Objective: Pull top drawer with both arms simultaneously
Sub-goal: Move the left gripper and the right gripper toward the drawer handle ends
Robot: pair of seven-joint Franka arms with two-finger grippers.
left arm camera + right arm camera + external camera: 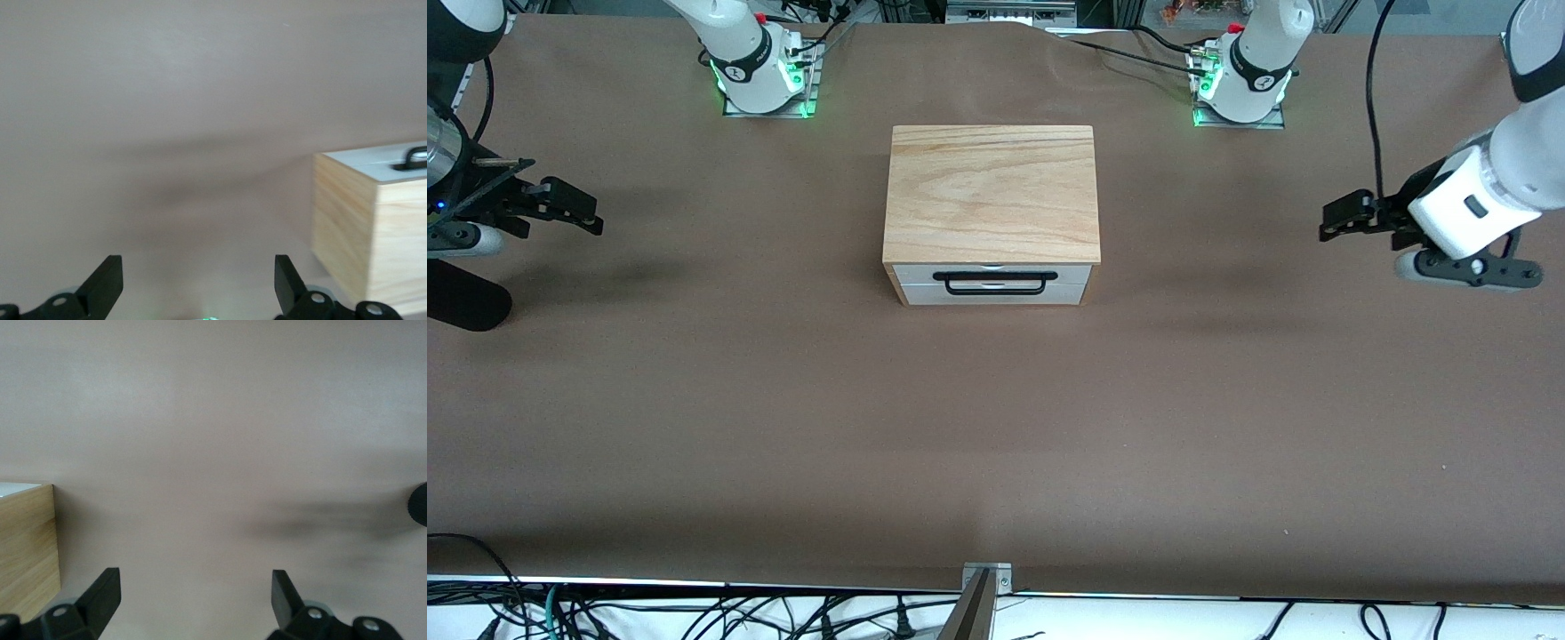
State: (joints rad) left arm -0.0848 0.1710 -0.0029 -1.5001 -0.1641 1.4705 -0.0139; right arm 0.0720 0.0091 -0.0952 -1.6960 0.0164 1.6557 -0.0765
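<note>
The top drawer (914, 274) is shut in a wooden box at the table's middle. It has a white front and a wide black wire handle (994, 283) that faces the front camera. My left gripper (1343, 218) is open and empty, over bare table toward the left arm's end, well apart from the box. My right gripper (574, 206) is open and empty, over bare table toward the right arm's end. The left wrist view shows open fingertips (107, 277), the box's side (347, 220) and one end of the handle (415, 157). The right wrist view shows open fingertips (103, 590) and the box's side (27, 547).
The box has a light oak lid (992, 191) and a second white panel (925, 297) under the top drawer. A black rounded object (463, 307) lies at the right arm's end of the table. A metal bracket (985, 578) sits at the table's front edge.
</note>
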